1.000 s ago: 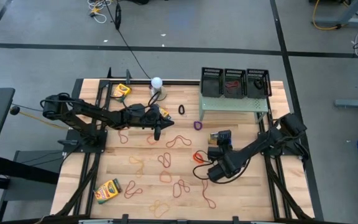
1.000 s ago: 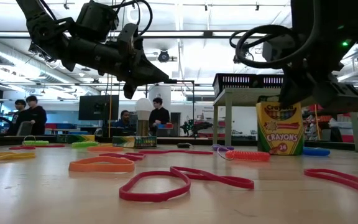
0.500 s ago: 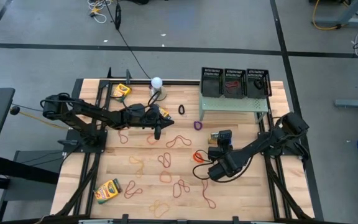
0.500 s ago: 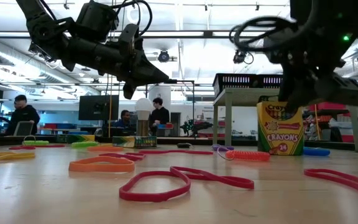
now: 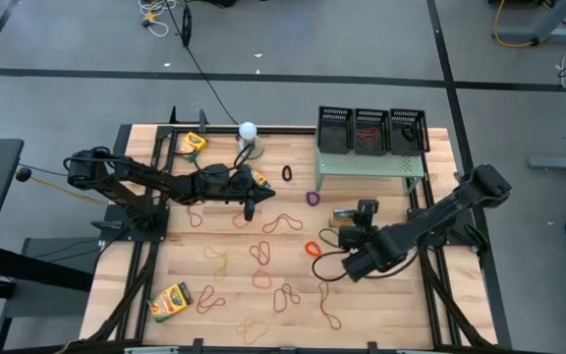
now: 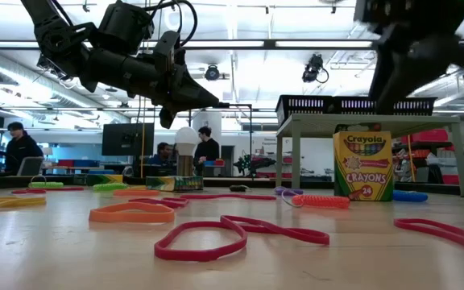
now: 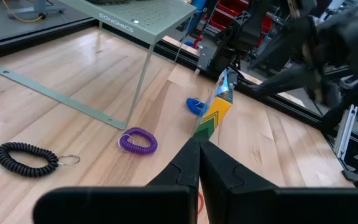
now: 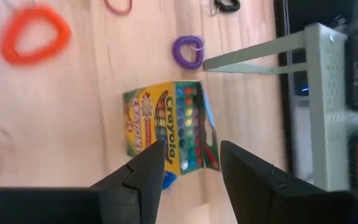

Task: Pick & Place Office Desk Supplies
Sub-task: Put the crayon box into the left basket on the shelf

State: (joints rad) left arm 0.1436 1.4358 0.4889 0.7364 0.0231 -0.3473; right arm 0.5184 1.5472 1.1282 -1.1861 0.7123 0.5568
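A yellow-and-green crayon box [image 6: 363,165] stands upright on its bottom end on the table, in front of the pale green riser; its top flap is open [image 8: 166,134]. My right gripper [image 8: 191,165] hangs open above it, clear of it, and shows blurred at the top right of the low view [image 6: 413,48]. My left gripper [image 5: 250,208] is shut on nothing and hovers over the table's middle [image 6: 216,103]. Many rubber bands [image 5: 281,224] lie flat on the wood. Three black mesh baskets [image 5: 371,130] sit on the riser.
Two more crayon boxes lie at the far left [image 5: 193,143] and near left [image 5: 171,301]. An orange coil [image 5: 312,248], a purple coil [image 5: 312,198] and a black coil [image 5: 288,174] lie near the riser [image 5: 369,163]. A white ball on a base [image 5: 248,130] stands at the far edge.
My right gripper has let go of the crayon box's top, risen well above it and drawn a little toward the table's right edge, rolling as it went. The box stays upright where it stood.
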